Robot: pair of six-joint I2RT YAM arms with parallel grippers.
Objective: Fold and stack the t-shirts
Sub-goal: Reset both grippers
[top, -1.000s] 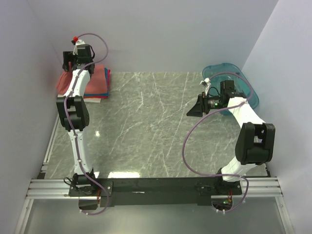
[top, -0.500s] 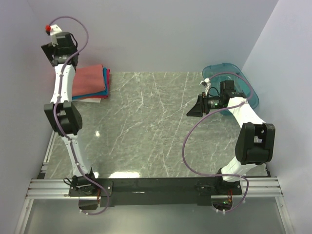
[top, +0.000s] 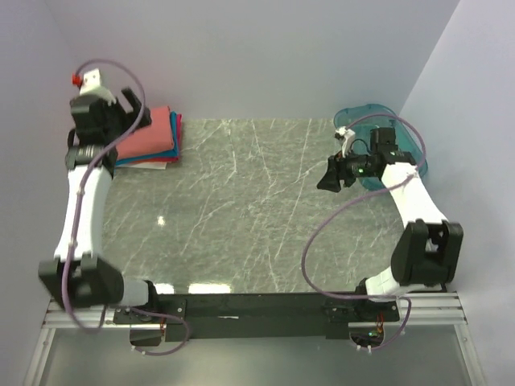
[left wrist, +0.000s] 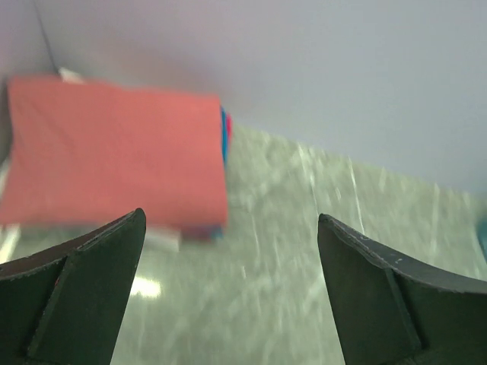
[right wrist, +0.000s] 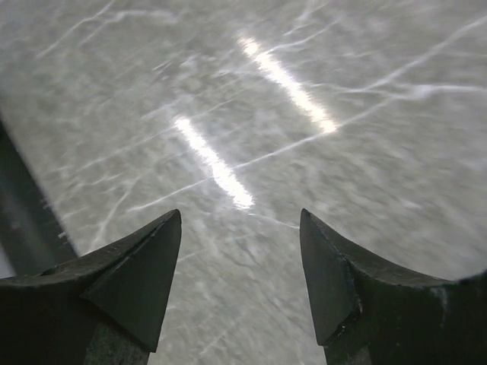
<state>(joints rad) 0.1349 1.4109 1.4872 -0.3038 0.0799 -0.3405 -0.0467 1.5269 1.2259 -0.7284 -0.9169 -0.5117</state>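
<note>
At the far left corner of the table (top: 241,209), close by the back wall, lies the stack (top: 153,137) of folded shirts. That spot looks chosen to keep the pile out of the arms' working space, with the marbled middle left for folding.

The left claw (left wrist: 230,219) hangs above the stack's near side, tilted to look down on it. Its jaws are spread as wide as they go, with nothing between them and no cloth touching either one. That reads as a claw that is done with the pile, not one about to seize it.

The right claw (right wrist: 240,215) hovers over bare table at the right side, just in front of the teal bin (top: 364,115). Its jaws are well apart and it holds nothing. It points toward the middle, which seems a waiting pose, since no shirt lies within its reach.

No loose shirt shows in any view, so the folding is probably finished or nearly so.

The salmon shirt (left wrist: 114,152) tops the stack as a flat, smooth rectangle with square corners and no sleeve or hem sticking out. Thin edges of blue (left wrist: 224,137) and red peek out along its right side, and a sliver of white (top: 149,163) shows at the near edge. The layers sit nearly flush, though the lower ones jut out slightly past the top one.
</note>
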